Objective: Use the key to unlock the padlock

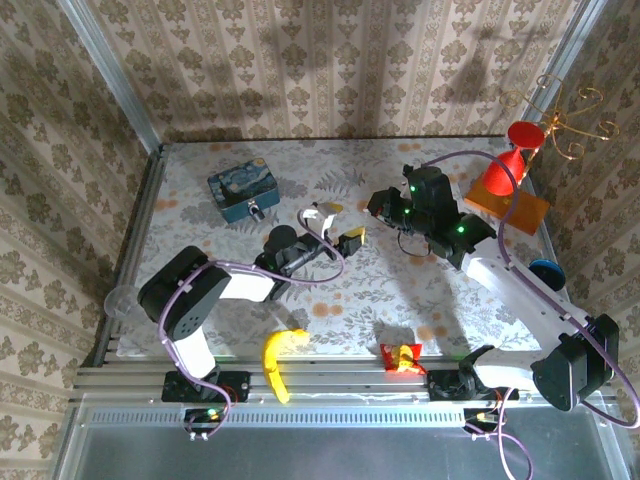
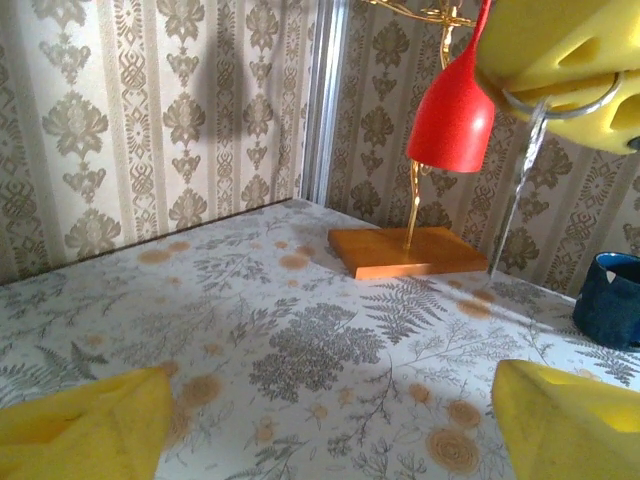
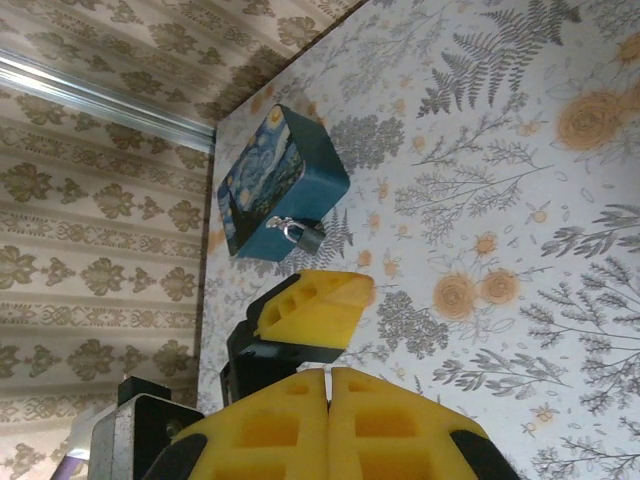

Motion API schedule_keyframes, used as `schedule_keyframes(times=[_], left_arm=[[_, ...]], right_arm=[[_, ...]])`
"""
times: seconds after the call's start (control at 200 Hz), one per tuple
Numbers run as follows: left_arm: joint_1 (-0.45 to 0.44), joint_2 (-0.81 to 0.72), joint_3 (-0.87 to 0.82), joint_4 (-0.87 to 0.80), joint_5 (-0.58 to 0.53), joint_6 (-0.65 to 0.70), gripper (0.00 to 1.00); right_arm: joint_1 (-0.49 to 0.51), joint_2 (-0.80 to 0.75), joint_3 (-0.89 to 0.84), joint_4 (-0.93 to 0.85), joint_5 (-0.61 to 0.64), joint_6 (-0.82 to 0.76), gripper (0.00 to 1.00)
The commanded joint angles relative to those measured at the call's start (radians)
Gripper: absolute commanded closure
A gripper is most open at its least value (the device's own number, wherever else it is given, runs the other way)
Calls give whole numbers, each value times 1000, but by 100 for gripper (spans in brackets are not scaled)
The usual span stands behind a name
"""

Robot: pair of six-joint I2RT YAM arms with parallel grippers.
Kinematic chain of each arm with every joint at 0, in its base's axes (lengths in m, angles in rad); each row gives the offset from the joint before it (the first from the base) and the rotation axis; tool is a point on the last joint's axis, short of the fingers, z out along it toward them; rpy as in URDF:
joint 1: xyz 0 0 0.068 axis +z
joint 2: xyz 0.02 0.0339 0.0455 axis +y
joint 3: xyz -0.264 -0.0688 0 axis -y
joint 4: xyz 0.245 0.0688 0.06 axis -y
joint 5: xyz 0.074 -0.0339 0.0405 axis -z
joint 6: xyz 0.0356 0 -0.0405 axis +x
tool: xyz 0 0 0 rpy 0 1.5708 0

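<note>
Padlock [image 3: 302,236] lies well beyond the closed right jaws.

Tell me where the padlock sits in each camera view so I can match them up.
Top external: padlock on the near face of the blue tin, upper left.
Right wrist: padlock on the tin's front, upper left of centre.
Left wrist: looks toward the orange base, away from the tin.
Shared landmark: the fern-print tablecloth.
</note>
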Motion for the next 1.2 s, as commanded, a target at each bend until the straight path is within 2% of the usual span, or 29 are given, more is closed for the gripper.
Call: schedule_keyframes(times=[0.0, 0.26, 0.82, 0.91, 1.195], left_arm=[[-13, 17, 44, 56, 27, 58, 22], [-20, 36, 81, 55, 53, 75, 39], [-24, 37, 125, 54, 45, 82, 55], [-24, 38, 127, 54, 44, 83, 60], [-24, 26, 112, 51, 39, 88, 91]], right_arm=[[8, -25, -14, 44, -30, 30, 100], [12, -22, -22, 70, -45, 43, 100], [19, -19, -26, 68, -50, 43, 100], [19, -19, -26, 69, -50, 42, 100], [20, -10, -26, 64, -46, 38, 100]])
